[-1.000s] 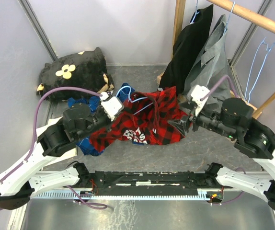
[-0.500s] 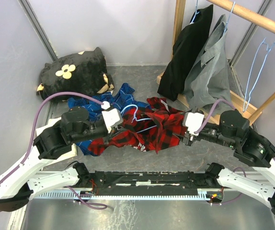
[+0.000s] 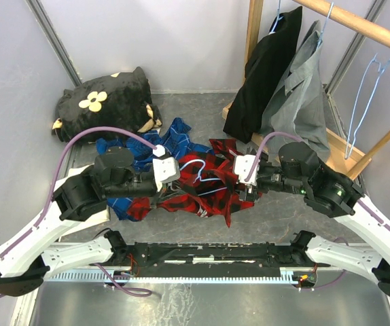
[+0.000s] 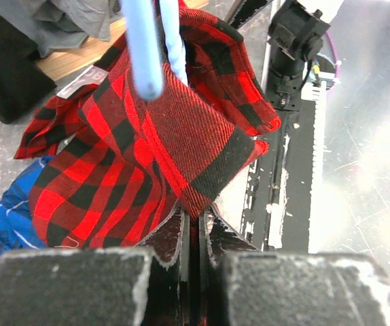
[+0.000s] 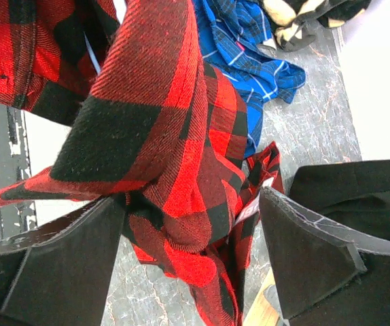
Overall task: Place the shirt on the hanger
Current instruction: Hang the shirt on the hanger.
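At the middle of the worktop (image 3: pixel 297 221), the red-and-black shirt (image 3: pixel 212 193) is bunched between the two arms, its left edge beside a blue plaid shirt (image 3: pixel 178 132). The light-blue hanger (image 3: pixel 196 166) shows among its folds. The left end effector (image 4: pixel 196 227) is clamped tight on a corner of the shirt. The right end effector (image 5: pixel 191 204) gapes wide, with shirt cloth hanging between its fingers, unsqueezed.
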Controlling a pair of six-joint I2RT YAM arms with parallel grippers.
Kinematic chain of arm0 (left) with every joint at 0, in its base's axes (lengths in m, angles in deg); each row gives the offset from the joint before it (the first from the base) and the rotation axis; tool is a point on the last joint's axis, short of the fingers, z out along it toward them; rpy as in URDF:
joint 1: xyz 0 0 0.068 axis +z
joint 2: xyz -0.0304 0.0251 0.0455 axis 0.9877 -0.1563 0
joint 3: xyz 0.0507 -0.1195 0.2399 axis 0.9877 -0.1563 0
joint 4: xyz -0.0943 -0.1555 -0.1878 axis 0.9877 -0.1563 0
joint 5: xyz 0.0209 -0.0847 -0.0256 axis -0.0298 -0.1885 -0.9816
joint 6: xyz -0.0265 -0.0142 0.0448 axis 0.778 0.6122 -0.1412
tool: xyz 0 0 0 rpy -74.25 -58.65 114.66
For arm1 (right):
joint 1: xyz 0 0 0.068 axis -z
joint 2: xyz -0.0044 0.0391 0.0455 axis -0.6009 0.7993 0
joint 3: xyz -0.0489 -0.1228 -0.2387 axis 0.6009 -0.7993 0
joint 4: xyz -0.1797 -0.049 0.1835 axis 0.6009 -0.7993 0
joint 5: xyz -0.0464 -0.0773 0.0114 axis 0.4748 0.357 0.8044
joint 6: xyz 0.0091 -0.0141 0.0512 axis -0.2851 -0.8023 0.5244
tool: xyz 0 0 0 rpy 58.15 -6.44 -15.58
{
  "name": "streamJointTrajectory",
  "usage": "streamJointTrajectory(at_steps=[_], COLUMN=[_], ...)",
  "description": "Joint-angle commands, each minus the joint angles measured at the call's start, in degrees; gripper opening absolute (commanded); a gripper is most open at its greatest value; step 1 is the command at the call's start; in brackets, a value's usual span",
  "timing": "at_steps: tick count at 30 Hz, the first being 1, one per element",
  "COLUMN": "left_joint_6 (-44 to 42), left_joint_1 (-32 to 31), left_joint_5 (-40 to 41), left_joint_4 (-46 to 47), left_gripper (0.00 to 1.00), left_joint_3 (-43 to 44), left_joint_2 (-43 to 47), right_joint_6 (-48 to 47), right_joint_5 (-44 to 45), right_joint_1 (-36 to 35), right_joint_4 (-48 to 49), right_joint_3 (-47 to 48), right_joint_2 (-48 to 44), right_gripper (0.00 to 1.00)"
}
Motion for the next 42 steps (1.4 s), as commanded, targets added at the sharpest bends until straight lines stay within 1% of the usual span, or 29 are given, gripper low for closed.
streamJointTrajectory(at_steps=[1,4,8,12,15,17,19,21,24,26,28,30,32,34,39,42], left_joint_6=[1.15,0.97,0.88,0.93,0.82,0.76,0.72,0.62,0.65,0.62,0.64,0.67,0.67,0.61,0.22,-0.02], left_joint_1=[0.10,0.11,0.08,0.05,0.07,0.06,0.04,0.12,0.10,0.11,0.09,0.06,0.05,0.11,0.05,0.09], left_joint_5=[-5.52,-6.36,-6.56,-6.61,-6.44,-6.35,-6.27,-6.28,-6.17,-6.07,-5.87,-5.62,-5.47,-5.56,-6.44,-6.61], left_joint_4=[1.33,0.68,0.17,0.26,0.21,0.11,-0.11,-0.32,-0.69,-0.98,-1.16,-1.35,-1.49,-1.38,-1.38,-1.38], left_gripper=[0.03,0.03,0.03,0.03,0.03,0.03,0.03,0.03,0.03,0.03,0.03,0.03,0.03,0.03,0.03,0.03], left_joint_3=[3.55,3.68,3.48,3.19,2.83,2.54,2.24,1.89,1.68,1.59,1.48,1.48,1.48,1.55,2.00,2.16], left_joint_2=[-0.63,-1.05,-1.13,-0.94,-0.77,-0.69,-0.56,-0.27,0.24,0.61,0.97,1.30,1.50,1.48,0.92,0.83], right_joint_6=[-0.08,0.93,3.18,4.88,5.64,6.86,8.19,9.34,11.42,13.15,14.66,16.18,17.38,17.82,14.98,12.13], right_joint_5=[-2.68,-3.35,-3.51,-4.10,-4.94,-5.75,-8.04,-12.84,-20.71,-25.14,-27.14,-28.99,-30.23,-30.72,-27.50,-24.47], right_joint_1=[-0.05,0.00,-0.05,-0.03,0.04,0.28,1.13,2.83,7.24,10.06,11.21,11.88,11.94,11.93,11.97,11.91], right_joint_4=[2.52,2.70,2.18,1.96,1.92,1.40,0.38,-0.57,-1.20,0.23,2.22,3.44,4.02,4.03,4.00,3.41], right_joint_3=[2.41,3.05,4.63,5.86,6.13,6.67,7.56,8.65,9.69,9.34,8.42,7.97,7.50,6.77,2.72,0.01], right_joint_2=[0.12,1.08,2.18,2.74,2.76,3.25,4.34,5.72,7.40,7.76,7.54,7.27,7.09,6.92,3.90,1.36], right_gripper=[0.84,0.77,0.64,0.44,0.37,0.35,0.35,0.35,0.35,0.34,0.35,0.39,0.49,0.56,0.65,0.67])
